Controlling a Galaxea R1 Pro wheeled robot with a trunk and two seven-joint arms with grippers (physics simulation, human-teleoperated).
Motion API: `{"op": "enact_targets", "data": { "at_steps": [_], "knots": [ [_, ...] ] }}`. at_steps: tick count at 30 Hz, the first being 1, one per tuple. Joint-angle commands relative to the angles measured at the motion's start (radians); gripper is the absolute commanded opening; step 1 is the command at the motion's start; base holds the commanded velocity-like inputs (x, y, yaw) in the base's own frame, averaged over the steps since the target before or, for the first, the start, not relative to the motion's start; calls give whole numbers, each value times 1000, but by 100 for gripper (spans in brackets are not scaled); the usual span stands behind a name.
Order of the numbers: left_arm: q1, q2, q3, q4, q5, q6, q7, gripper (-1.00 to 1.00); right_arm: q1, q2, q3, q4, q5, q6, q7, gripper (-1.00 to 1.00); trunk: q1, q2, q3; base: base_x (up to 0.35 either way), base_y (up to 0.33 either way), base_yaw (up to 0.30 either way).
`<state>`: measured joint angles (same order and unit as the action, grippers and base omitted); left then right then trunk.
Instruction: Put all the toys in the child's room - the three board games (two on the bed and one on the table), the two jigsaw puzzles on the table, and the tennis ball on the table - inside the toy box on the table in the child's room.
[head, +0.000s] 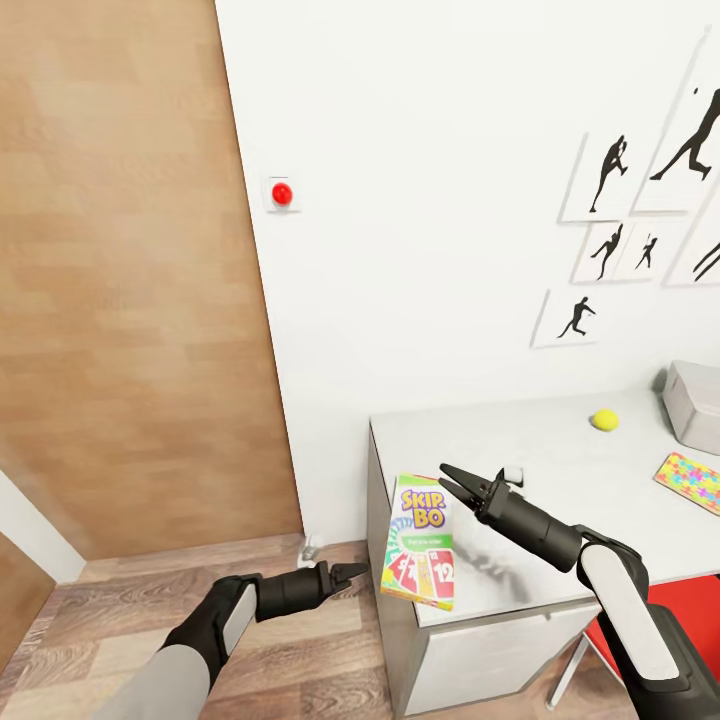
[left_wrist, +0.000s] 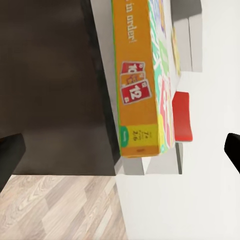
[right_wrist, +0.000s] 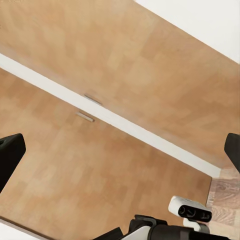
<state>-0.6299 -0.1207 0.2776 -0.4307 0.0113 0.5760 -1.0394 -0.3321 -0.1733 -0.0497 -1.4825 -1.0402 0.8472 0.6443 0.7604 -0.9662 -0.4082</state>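
Skip-Bo board game (head: 420, 545) lying on table (head: 560, 480) corner, overhanging edge; right gripper (head: 470, 487) spread wide above it, empty; left gripper (head: 345, 573) beside box, spread wide, empty; tennis ball (head: 603, 420) farther back

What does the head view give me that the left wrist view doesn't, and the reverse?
Head view: the tennis ball and the open right gripper above the table.
Left wrist view: the Skip-Bo box's orange side panel with its printed cards.
Both: the Skip-Bo box overhanging the table's left edge, ungripped, a jigsaw puzzle, the toy box, and the wood floor.
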Motion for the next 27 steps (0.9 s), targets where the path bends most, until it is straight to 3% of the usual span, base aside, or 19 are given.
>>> {"op": "enact_targets", "data": {
  "at_steps": [1,27],
  "knots": [
    [-1,-1,5,0,0,10,-2,100,-1,0,-1,0,-1,5,1,100,0,-1,-1,0,0,0],
    [-1,-7,3,0,-1,8,-2,100,-1,0,-1,1,-1,1,0,100,0,-1,-1,28,-64,0]
  ]
}}
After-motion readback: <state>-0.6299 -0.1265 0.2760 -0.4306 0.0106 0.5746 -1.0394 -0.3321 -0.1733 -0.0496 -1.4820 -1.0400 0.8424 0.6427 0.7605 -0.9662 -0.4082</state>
